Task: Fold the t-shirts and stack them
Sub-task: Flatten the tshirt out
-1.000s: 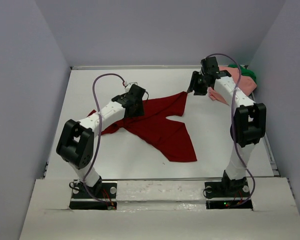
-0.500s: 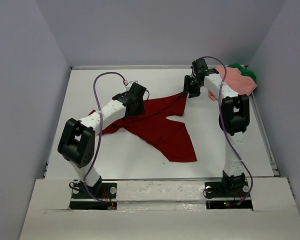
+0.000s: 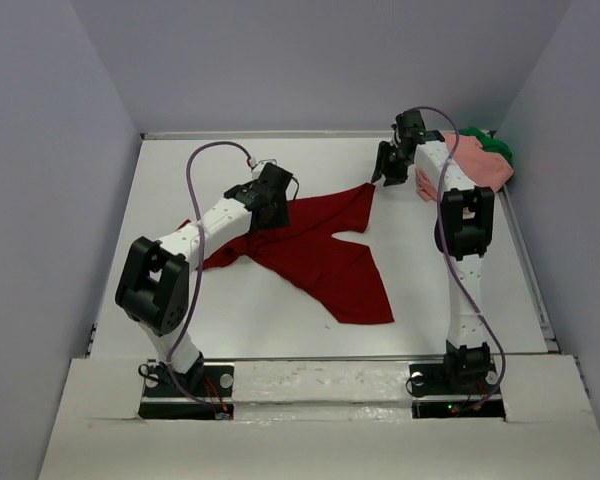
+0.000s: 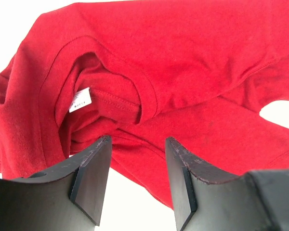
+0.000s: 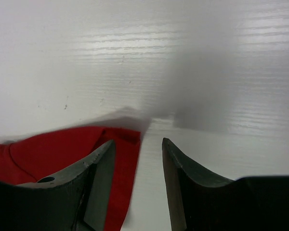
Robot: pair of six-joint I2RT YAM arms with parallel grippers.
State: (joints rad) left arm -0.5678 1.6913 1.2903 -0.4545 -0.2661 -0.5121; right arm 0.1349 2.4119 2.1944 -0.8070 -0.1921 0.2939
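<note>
Compared with half a second back, the only real change is on the right side. The right gripper [image 3: 389, 168] has backed off a touch toward the upper right of the overhead view, so it now sits just past the far corner of the dark red t-shirt [image 3: 320, 250] rather than right on it. The right arm [image 3: 467, 215] is stretched out a bit longer up the frame too. In the right wrist view its fingers [image 5: 98, 183] stand moderately apart with nothing between them. A blurry red edge of the shirt is at the lower left, next to the left-hand finger, and bare white table fills the rest of that frame.

The left gripper [image 3: 270, 198] hasn't budged as far as I can see. It's parked over the upper left part of the red shirt. The left wrist view has both fingers [image 4: 94, 168] spread fairly wide, empty, right above the collar [image 4: 111, 96], with the little white label [image 4: 80, 99] showing inside the neck opening. I can't tell if the tips touch the cloth.

The red shirt itself looks the same as before: spread out but crumpled across the middle of the table [image 3: 420, 280], one point trailing toward the lower centre.

The salmon pink shirt [image 3: 485, 165] and the green shirt [image 3: 498, 150] are bunched together in the upper right corner, green behind pink, well apart from the red one.
</note>
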